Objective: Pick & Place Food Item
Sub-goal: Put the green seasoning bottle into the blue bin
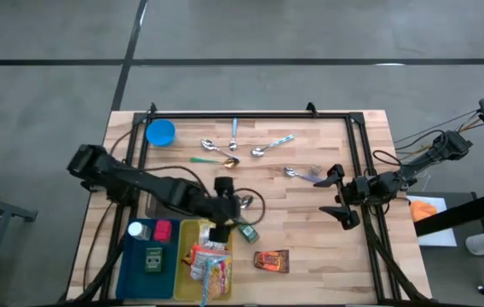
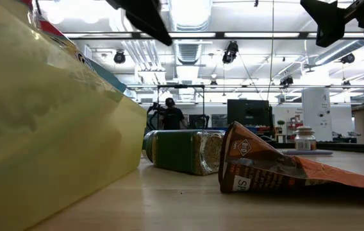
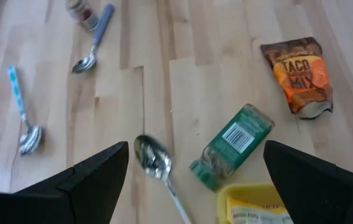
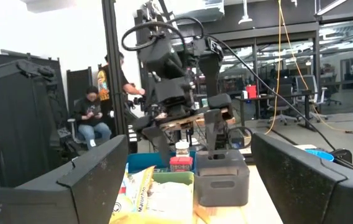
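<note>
Left tool point(image 1: 225, 223) is held wide open, empty, above the green spice jar point(image 3: 232, 145), which lies on its side on the counter point(image 1: 310, 230) just beside the yellow bin point(image 1: 187, 256). Taco mix pouch point(image 3: 297, 74) is seen nearby. Right tool point(image 1: 337, 194) is parked wide at the counter's right edge.

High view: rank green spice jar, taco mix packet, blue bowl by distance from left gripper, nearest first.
From the left gripper:
1. Green spice jar, right beside it, by the yellow tray.
2. Taco mix packet, toward the front edge.
3. Blue bowl, far back-left corner.

Yellow bin point(image 2: 54, 122) blurred, cut off by frame edge.
</note>
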`<action>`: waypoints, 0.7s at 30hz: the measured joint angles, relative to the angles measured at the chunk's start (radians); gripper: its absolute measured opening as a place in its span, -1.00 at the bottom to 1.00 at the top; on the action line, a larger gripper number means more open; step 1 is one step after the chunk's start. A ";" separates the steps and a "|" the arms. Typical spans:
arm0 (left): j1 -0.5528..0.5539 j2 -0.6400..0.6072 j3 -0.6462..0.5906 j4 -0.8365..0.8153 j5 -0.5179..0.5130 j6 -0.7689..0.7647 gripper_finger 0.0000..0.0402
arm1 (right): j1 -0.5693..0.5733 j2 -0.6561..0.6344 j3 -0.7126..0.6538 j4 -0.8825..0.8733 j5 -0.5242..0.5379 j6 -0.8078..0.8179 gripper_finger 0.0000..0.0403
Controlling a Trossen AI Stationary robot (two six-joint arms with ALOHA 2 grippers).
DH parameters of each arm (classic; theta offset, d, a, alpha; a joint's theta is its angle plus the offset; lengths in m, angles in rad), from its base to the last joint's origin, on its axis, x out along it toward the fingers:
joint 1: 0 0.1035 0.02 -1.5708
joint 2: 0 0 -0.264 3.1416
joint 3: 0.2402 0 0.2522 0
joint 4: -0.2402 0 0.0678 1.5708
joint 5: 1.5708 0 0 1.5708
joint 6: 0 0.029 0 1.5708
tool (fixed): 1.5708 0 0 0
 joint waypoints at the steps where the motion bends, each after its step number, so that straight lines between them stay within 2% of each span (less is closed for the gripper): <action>1: -0.001 0.024 0.021 -0.005 0.000 0.013 0.87 | 0.000 0.000 0.000 0.000 0.000 0.000 0.68; 8: -0.001 0.142 0.120 -0.003 0.030 0.134 0.87 | 0.000 0.001 0.000 0.000 0.000 0.000 0.68; 14: -0.002 0.213 0.126 0.001 0.067 0.178 0.87 | 0.000 0.001 0.000 0.000 0.000 0.000 0.68; 21: -0.003 0.283 0.125 0.055 0.165 0.191 0.87 | 0.000 0.001 0.000 0.000 0.000 0.000 0.68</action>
